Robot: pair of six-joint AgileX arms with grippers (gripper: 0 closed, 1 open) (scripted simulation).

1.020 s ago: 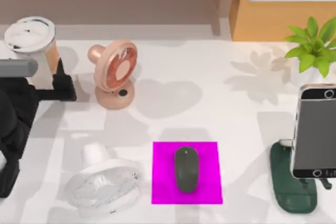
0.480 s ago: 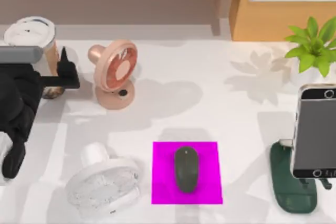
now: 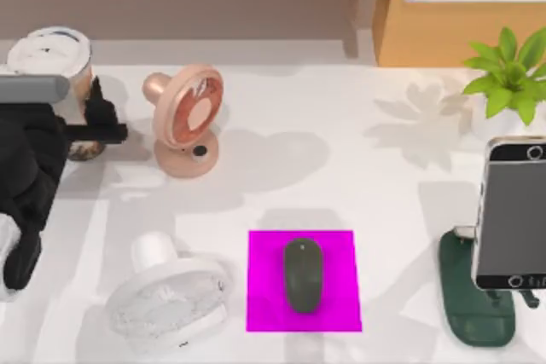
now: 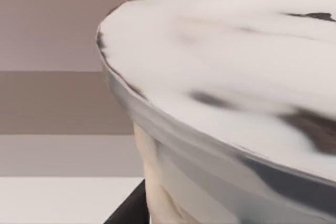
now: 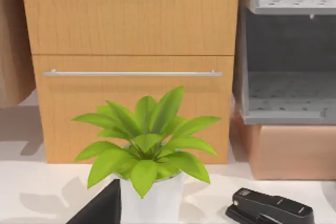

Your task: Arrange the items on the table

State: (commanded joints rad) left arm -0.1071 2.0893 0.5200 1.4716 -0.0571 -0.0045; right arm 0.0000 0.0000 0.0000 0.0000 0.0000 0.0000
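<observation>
A: What are the black fingers of the left gripper (image 3: 95,121) doing?

B: They are closed around the tall brownish-cream drink cup with the white lid (image 3: 53,61), at the far left of the glossy white tabletop (image 3: 341,176). In the left wrist view the white lid (image 4: 231,72) sits very close, with a dark finger (image 4: 128,211) against the cup wall below it.

A: And outward from there?

B: Just to the right of the gripper stands a small pink desk fan (image 3: 186,121). Nearer the front edge stands a white fan (image 3: 166,300), upright on its base.

A: Where are the other items?

B: The small dark grey oval mouse (image 3: 303,274) lies on a magenta square mat (image 3: 264,304), front centre. The smartphone with the dark screen and pale edges (image 3: 512,210) stands upright on a dark green stand (image 3: 465,304) at the right.

A: The right gripper?

B: I cannot tell its finger state. The right wrist view faces a green potted plant (image 5: 147,148), a wooden drawer cabinet (image 5: 131,40) and a black stapler (image 5: 270,208).
</observation>
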